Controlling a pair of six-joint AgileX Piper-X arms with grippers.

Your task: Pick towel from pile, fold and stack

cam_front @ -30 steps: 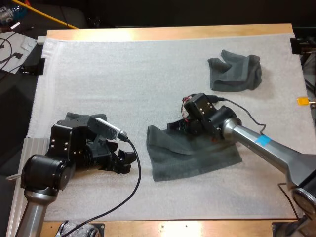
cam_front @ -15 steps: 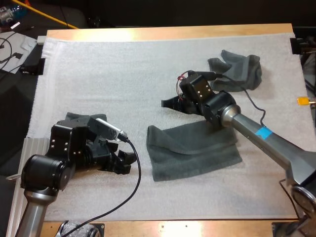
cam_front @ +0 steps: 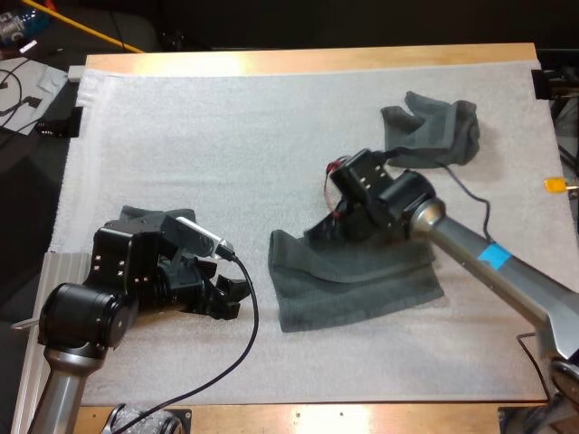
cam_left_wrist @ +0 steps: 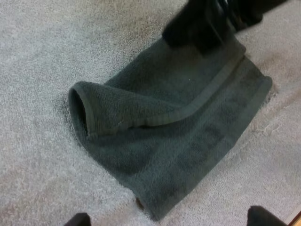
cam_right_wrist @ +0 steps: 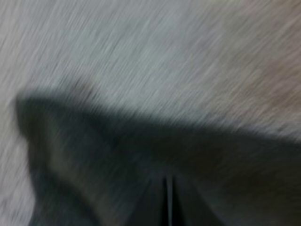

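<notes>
Well, nearest to me is my left gripper (cam_front: 226,297), low over the white mat (cam_front: 226,136) close to the near left corner of the table (cam_front: 317,59). Its two fingers (cam_left_wrist: 77,219) stand wide apart and hold nothing. It points at the flat towel (cam_front: 357,280), but it is not touching it; bare mat lies between them.

Just behind my left arm, by the left edge of the mat, a small bit of dark towel (cam_front: 136,215) peeks out. I cannot tell how it is folded, as the arm hides most of it.

Next comes the flat towel, a little right of the middle of the mat and closer to the near edge than the far one. It is dark grey-green and folded over once. From the left wrist view, the top layer (cam_left_wrist: 155,94) lies a bit crooked on the bottom one, so a strip of the bottom layer sticks out along one side. The fold at one end puffs up like a little tunnel.

My right gripper (cam_front: 327,228) is down at the far edge of this towel, near its left end. Its fingers (cam_right_wrist: 157,202) are squeezed together with just a thin line between them, right over the dark cloth.

Farthest away, a crumpled towel (cam_front: 432,131) sits in a lumpy heap near the far right corner of the mat.
</notes>
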